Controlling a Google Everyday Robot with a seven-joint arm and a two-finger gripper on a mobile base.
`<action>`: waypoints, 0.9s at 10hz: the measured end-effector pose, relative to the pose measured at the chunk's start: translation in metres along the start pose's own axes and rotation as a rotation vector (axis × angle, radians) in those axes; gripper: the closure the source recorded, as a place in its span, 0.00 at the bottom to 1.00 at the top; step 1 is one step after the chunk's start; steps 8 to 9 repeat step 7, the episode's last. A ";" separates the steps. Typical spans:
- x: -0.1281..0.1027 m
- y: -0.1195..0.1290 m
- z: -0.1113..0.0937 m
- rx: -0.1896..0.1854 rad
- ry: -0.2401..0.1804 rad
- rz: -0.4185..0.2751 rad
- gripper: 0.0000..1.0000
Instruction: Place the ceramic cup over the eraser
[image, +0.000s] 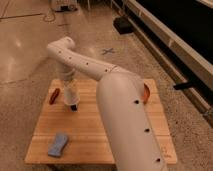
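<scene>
We see a wooden desk (115, 131) standing on a polished speckled floor (30, 40), with a big white robot arm (125, 115) filling the near right of the scene and reaching back toward the far left of the desk. The arm bends at an elbow above the far left edge and drops straight down, so the pincer (73, 104) hangs over the far left part of the desk, though we cannot tell whether its tip is above the wood, or how far, or touching it. A pale tapered shape at the end of the wrist looks like the ceramic cup (69, 94), though we cannot separate it clearly from the pincer, and we cannot tell how the pincer is set around it. Right below it a small dark piece shows at the wood, which we take for the eraser (74, 107), mostly hidden. Just left of the pincer lies a small red oblong thing (54, 95), tilted. Near the front left corner of the desk lies a light blue wavy pad (59, 145), well apart from the pincer. At the far right edge an orange-red bowl (146, 93) peeks out from behind the arm.
</scene>
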 end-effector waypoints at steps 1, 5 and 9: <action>-0.001 0.000 0.003 -0.002 -0.001 -0.003 0.44; -0.003 0.005 0.007 -0.014 0.000 -0.001 0.44; -0.012 0.008 -0.007 -0.009 0.002 -0.007 0.44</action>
